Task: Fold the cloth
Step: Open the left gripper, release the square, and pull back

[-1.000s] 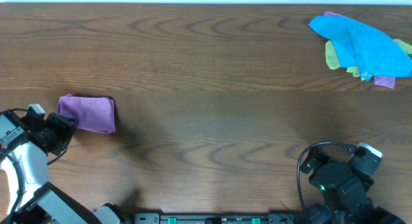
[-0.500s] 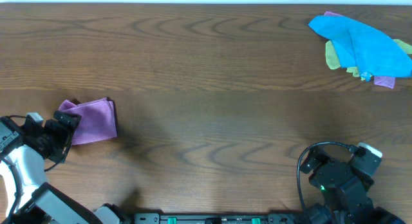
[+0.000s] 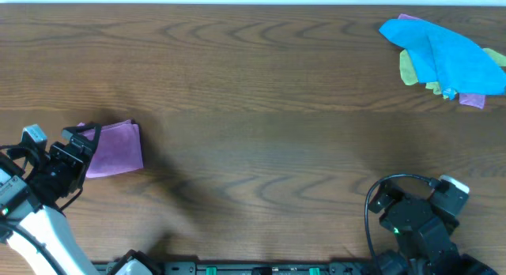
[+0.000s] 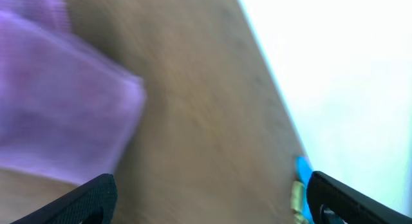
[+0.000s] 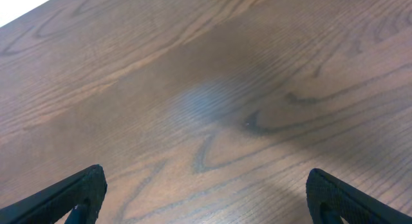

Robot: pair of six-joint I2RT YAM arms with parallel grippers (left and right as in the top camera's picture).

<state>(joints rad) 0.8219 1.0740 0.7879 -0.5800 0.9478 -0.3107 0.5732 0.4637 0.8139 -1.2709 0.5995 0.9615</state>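
Your left tool (image 3: 80, 144) stood open and empty, high above the purple cloth (image 3: 117, 147). The purple cloth lay folded small on the left side of the desk (image 3: 261, 85). I think you needed to keep the tool up and away, so no finger snagged the fold. Your right tool (image 5: 206, 198) was open too, well apart.
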